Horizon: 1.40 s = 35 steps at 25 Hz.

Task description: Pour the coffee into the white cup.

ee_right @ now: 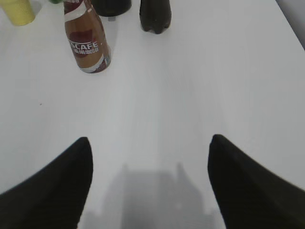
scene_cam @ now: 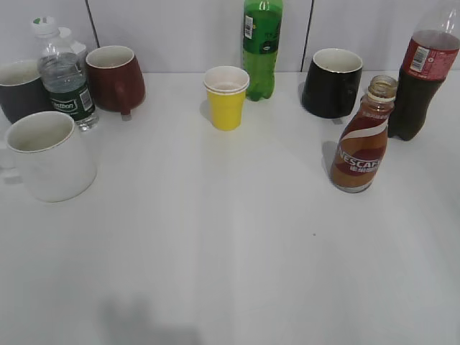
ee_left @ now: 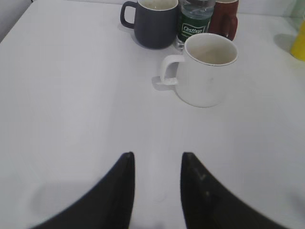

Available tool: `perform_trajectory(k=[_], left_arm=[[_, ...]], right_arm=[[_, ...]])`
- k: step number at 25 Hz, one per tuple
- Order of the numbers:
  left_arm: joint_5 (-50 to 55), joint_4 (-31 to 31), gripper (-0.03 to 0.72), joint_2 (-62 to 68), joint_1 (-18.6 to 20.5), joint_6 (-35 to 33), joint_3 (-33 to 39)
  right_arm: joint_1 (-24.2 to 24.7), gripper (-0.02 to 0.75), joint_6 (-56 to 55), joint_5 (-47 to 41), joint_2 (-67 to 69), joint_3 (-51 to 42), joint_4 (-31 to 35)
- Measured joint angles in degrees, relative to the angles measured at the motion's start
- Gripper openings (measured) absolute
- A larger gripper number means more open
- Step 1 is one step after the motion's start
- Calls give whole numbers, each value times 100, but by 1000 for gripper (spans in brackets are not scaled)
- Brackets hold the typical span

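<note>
The coffee bottle (scene_cam: 361, 147), curvy glass with a brown-red NESCAFE label and no cap, stands upright on the right of the table; it also shows in the right wrist view (ee_right: 86, 40) at the upper left. The white cup (scene_cam: 49, 155), a large mug, stands at the left edge and looks empty; in the left wrist view (ee_left: 206, 72) its handle points left. My left gripper (ee_left: 157, 157) is open and empty, well short of the cup. My right gripper (ee_right: 150, 143) is wide open and empty, well short of the bottle. Neither gripper shows in the exterior view.
At the back stand a dark grey mug (scene_cam: 20, 89), a water bottle (scene_cam: 66, 76), a maroon mug (scene_cam: 115, 77), a yellow paper cup (scene_cam: 226, 97), a green bottle (scene_cam: 261, 44), a black mug (scene_cam: 332, 82) and a cola bottle (scene_cam: 423, 75). The table is white (scene_cam: 215, 244).
</note>
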<state>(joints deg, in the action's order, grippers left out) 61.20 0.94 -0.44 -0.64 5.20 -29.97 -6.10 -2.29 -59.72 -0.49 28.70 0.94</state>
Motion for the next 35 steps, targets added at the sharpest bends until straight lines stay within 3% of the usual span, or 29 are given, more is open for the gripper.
perform_trajectory(k=[27, 35], left_arm=[[-31, 6, 256, 81, 0, -5, -8], [-993, 92, 256, 739, 0, -5, -134]], right_arm=[[0, 588, 0, 0, 0, 0, 0], [0, 588, 0, 0, 0, 0, 0]])
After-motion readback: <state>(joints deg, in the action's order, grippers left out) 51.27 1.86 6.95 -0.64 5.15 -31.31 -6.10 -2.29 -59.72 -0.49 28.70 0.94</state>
